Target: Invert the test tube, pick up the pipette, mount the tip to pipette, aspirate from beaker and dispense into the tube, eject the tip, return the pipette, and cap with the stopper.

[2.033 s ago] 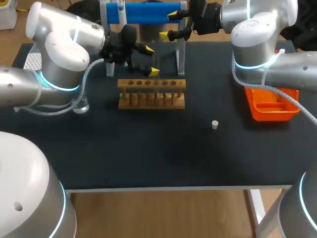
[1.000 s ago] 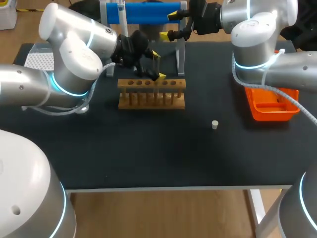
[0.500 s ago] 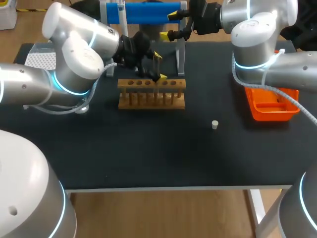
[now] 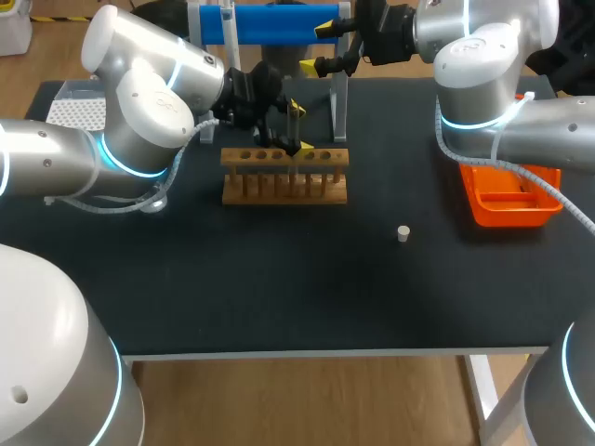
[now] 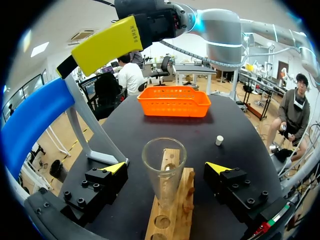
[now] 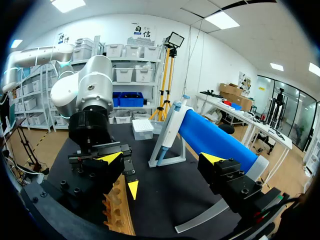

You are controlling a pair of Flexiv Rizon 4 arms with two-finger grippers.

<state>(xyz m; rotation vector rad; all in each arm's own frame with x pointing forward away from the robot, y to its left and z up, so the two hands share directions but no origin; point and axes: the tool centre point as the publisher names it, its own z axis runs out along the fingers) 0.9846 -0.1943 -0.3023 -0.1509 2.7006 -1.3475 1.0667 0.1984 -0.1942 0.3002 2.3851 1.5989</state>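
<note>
A clear test tube (image 5: 164, 170) stands mouth up in the wooden rack (image 4: 284, 175), also seen in the left wrist view (image 5: 172, 210). My left gripper (image 4: 299, 127) (image 5: 166, 167) is open around the tube, one finger on each side, neither touching the glass. The white pipette hangs on the left of its stand (image 6: 167, 135) at the table's back. My right gripper (image 4: 319, 46) (image 6: 161, 158) is open beside the right end of the stand's blue bar, holding nothing. A small white stopper (image 4: 403, 233) (image 5: 219, 140) lies on the mat right of the rack.
An orange tray (image 4: 509, 193) (image 5: 174, 101) sits at the right side under my right arm. A white tip box (image 4: 65, 113) (image 6: 143, 129) is at the back left. A glass beaker (image 4: 153, 198) shows partly under my left arm.
My left arm has swung right and its gripper has turned and settled around the tube in the rack. In the last half second it barely shifted. The right arm has kept still.
</note>
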